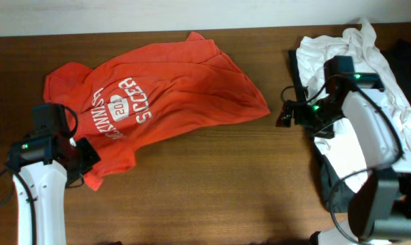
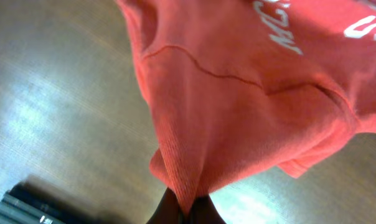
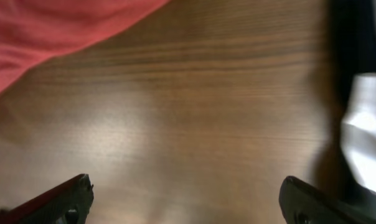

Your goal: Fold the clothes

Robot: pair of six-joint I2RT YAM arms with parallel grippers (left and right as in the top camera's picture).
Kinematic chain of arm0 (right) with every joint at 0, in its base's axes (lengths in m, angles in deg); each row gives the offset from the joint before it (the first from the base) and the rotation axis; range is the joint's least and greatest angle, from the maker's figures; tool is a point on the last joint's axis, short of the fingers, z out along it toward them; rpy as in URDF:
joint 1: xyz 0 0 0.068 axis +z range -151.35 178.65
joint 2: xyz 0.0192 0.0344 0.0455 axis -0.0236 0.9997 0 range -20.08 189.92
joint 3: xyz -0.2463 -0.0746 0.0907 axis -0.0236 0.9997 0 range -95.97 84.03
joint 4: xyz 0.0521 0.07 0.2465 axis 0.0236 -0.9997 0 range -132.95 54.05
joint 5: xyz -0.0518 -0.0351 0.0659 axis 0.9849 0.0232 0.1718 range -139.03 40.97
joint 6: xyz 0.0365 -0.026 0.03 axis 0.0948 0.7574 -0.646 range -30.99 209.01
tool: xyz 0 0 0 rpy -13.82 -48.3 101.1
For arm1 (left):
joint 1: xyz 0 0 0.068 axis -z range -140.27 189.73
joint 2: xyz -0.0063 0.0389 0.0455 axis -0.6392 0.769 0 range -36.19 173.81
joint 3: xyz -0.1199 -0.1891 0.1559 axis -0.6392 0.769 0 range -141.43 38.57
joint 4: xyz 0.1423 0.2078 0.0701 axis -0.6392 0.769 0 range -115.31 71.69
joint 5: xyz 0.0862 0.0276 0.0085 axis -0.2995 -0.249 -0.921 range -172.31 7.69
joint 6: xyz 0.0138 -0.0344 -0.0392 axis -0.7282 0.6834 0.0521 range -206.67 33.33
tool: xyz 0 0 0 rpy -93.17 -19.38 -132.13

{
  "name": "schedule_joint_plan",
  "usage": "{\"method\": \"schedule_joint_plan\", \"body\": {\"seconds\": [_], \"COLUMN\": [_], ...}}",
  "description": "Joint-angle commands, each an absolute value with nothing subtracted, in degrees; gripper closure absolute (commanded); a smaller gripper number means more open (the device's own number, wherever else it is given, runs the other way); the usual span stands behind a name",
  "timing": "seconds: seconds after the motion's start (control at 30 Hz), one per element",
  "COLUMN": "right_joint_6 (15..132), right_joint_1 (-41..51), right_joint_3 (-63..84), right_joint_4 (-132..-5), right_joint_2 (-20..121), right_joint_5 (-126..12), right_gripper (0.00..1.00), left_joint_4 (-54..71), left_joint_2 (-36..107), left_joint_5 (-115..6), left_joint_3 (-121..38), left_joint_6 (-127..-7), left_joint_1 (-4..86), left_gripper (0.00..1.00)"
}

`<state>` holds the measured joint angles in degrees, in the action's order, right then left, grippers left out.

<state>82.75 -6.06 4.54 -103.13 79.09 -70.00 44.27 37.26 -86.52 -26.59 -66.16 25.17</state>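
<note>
The orange-red T-shirt [image 1: 165, 92] with white lettering lies crumpled across the left and middle of the table. My left gripper [image 1: 88, 160] is shut on its lower left corner; in the left wrist view the fabric [image 2: 238, 106] is pinched between the dark fingertips [image 2: 188, 210]. My right gripper [image 1: 284, 114] is open and empty, just right of the shirt's right tip, over bare wood; its fingers [image 3: 185, 199] frame the table, with the shirt edge [image 3: 57, 28] at upper left. A white tee [image 1: 369, 54] lies bunched at the far right under my right arm.
The wooden table [image 1: 212, 190] runs to a pale wall at the back. A dark garment [image 1: 302, 71] lies under the white pile's left edge. White fabric [image 3: 368, 130] shows at the right of the right wrist view.
</note>
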Motion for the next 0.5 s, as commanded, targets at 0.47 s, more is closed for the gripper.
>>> {"method": "schedule_joint_plan", "body": {"seconds": [0.47], "right_joint_6": [83.2], "right_joint_1": [5.6], "right_joint_3": [11.9], "right_joint_4": [-64.6], "right_joint_2": [91.4], "right_joint_5": [-67.5], "right_gripper": [0.13], "left_joint_4": [48.3], "left_joint_2": [33.1], "left_joint_5": [-88.2], "left_joint_3": [-27.1], "left_joint_6": [-67.0], "left_joint_1": [19.7], "left_gripper": [1.00]}}
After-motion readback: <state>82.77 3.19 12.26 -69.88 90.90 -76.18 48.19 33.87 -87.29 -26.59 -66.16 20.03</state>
